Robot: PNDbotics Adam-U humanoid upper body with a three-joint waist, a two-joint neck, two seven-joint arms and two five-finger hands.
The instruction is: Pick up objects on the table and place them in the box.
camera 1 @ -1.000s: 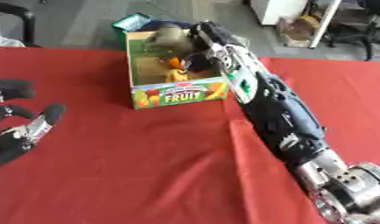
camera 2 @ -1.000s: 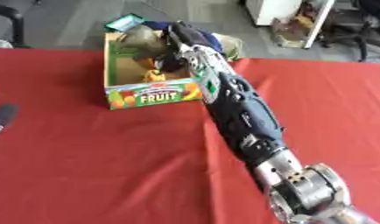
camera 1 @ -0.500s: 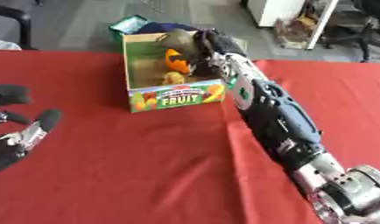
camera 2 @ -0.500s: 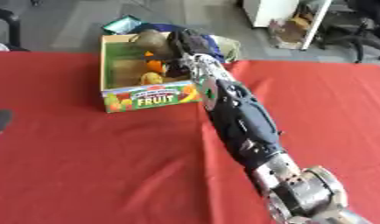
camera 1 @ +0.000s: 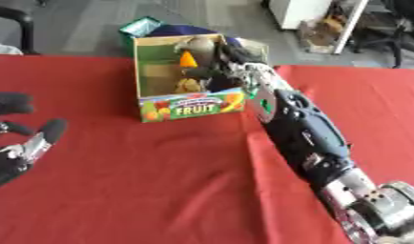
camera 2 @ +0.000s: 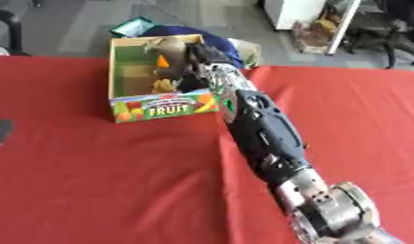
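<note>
A cardboard fruit box (camera 1: 190, 106) with a colourful "FRUIT" front stands at the far middle of the red table (camera 1: 143, 190). Inside it lie an orange piece (camera 1: 187, 59), a yellow piece (camera 1: 188, 86) and a brownish thing (camera 1: 199, 45) at the back. My right arm stretches from the lower right up to the box, and my right hand (camera 1: 213, 71) is down inside it, just beside the orange piece. How it holds anything is hidden by the box wall and the wrist. My left hand (camera 1: 25, 147) rests open at the left edge, away from the box.
A fold in the red cloth (camera 1: 253, 143) runs along my right arm. Behind the box, off the table, sit a teal item (camera 1: 142, 26) and a dark blue bundle (camera 1: 181, 31). A white cabinet (camera 1: 298, 12) and chair legs stand on the floor beyond.
My right hand stays inside the box, reaching slightly deeper. The orange piece now shows a little higher in the box. My left hand has hardly moved.
</note>
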